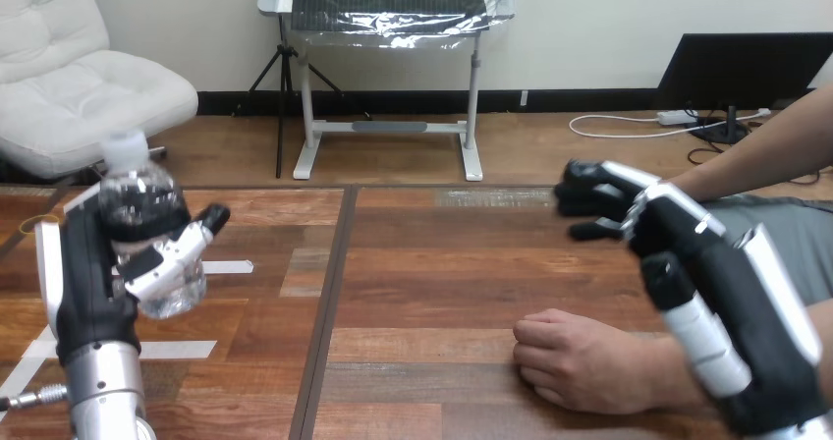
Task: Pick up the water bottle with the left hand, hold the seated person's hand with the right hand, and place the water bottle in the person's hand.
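Fingers (165, 266) of left hand (83, 283) wrap clear, white-capped water bottle (142, 199).

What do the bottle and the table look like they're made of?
Bottle: probably clear plastic, glossy; it is see-through and light glints on it. Table: wood planks or wood-look laminate, with reddish-brown grain and a semi-matt finish.

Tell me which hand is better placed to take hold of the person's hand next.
Right. The right hand hangs well above and to one side of the person's hand resting on the table and holds nothing. The left hand is across the table, curled round the water bottle.
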Controlling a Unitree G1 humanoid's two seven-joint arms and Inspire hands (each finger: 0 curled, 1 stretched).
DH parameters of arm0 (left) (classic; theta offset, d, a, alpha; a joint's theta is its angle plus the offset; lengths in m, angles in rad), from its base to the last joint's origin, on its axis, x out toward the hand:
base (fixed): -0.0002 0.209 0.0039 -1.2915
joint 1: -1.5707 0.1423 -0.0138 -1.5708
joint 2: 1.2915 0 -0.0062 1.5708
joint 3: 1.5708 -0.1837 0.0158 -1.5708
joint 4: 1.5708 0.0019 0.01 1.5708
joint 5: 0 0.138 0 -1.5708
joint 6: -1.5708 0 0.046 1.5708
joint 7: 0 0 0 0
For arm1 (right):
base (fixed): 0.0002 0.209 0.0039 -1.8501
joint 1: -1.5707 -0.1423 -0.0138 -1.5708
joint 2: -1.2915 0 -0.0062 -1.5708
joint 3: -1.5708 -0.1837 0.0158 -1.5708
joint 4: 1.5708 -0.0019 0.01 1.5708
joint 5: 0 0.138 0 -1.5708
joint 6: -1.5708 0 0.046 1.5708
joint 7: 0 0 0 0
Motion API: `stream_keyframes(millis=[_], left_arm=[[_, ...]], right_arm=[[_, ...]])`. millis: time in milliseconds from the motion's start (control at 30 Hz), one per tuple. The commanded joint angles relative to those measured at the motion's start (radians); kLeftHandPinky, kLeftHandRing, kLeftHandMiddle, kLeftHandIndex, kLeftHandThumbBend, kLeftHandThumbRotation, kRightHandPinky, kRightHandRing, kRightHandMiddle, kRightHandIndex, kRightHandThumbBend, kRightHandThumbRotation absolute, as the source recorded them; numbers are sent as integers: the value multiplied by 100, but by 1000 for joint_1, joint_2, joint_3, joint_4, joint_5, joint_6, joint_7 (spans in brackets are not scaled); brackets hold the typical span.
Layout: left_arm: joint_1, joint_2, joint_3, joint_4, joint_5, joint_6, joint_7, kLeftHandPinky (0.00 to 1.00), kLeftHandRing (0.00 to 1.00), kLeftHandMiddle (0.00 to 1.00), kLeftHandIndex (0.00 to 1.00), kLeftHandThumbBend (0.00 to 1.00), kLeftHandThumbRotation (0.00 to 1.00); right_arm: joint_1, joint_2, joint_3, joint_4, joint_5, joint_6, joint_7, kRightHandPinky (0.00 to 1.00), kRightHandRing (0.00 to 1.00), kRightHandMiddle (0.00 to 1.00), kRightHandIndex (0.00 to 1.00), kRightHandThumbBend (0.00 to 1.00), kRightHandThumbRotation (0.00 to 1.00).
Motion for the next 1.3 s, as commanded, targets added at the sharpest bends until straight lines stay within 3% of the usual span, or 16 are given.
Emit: stream_keyframes(millis=[0,567,900,1067,1267], left_arm=[[-10,-12,-13,-179,-8,6,-16,26,31,37,42,64,0],[41,-23,-17,-326,-13,-5,-82,25,30,36,41,61,0],[49,-30,-12,-365,-32,-12,-114,24,30,35,41,62,0],[49,-31,-9,-376,-35,-13,-122,24,29,35,40,63,0],[51,-38,-6,-394,-43,-1,-128,23,29,34,40,63,0]], right_arm=[[-119,-65,-67,83,2,-24,20,70,77,78,79,70,87],[-245,-237,-149,291,-71,-68,68,75,81,83,82,72,75],[-265,-353,-166,327,-122,31,112,72,81,84,84,82,61],[-278,-395,-168,344,-123,47,145,74,83,86,86,88,46],[-290,-446,-168,356,-115,79,194,74,84,87,87,94,36]])
